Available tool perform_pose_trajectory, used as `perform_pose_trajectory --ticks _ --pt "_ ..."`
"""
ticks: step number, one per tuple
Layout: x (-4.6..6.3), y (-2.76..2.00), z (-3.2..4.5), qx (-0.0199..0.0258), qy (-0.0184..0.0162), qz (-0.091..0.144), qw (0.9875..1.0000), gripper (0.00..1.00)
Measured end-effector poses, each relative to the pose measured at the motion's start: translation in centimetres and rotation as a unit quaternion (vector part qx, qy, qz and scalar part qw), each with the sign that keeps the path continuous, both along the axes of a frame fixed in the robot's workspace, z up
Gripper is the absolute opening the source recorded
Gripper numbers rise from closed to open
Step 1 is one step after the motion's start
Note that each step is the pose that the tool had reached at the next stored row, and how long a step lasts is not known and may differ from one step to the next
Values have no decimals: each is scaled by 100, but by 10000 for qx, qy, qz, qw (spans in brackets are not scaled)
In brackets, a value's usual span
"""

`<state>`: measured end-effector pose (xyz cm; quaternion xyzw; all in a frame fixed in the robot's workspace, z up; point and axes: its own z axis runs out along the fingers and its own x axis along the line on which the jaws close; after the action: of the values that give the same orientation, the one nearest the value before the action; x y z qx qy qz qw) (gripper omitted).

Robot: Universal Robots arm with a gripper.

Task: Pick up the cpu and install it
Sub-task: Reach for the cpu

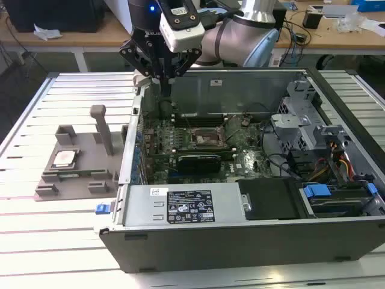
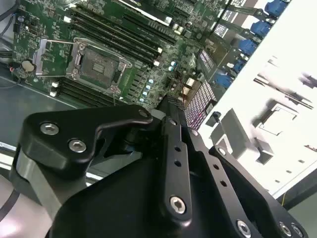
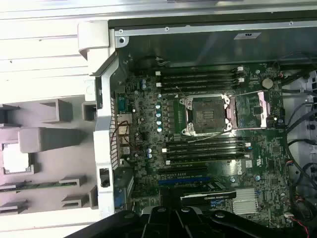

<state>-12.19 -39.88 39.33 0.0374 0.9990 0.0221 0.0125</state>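
Note:
The cpu (image 1: 63,158), a small silver-grey square chip, lies in a recess of the grey fixture tray (image 1: 78,180) at the exterior view's left, outside the computer case. It appears washed-out white in the first wrist view (image 3: 15,159). My gripper (image 1: 164,90) hangs pointing down over the inside of the case, near its left wall, well above and to the right of the chip, shut with nothing between its fingers (image 2: 171,104). The motherboard's black socket (image 3: 205,115) stands uncovered, its metal frame flipped aside.
The open computer case (image 1: 240,241) lies on a slatted white table (image 1: 60,241). Inside are memory slots (image 3: 198,79), a graphics card (image 1: 198,161), cables and drive bays (image 1: 319,150). An upright grey post (image 1: 102,126) rises from the fixture tray near the chip.

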Motion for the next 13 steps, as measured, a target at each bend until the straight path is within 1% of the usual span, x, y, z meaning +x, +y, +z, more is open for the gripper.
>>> perform_pose_trajectory --ticks 1,4,7,11,13 --pt "-7 0 0 0 0 -1 10000 11" --pt "-127 0 1 -1 0 0 10000 11" --pt "-199 0 0 0 0 0 10000 11" --pt "-343 0 1 -1 0 0 10000 11" --pt "-381 0 0 0 0 0 10000 11"
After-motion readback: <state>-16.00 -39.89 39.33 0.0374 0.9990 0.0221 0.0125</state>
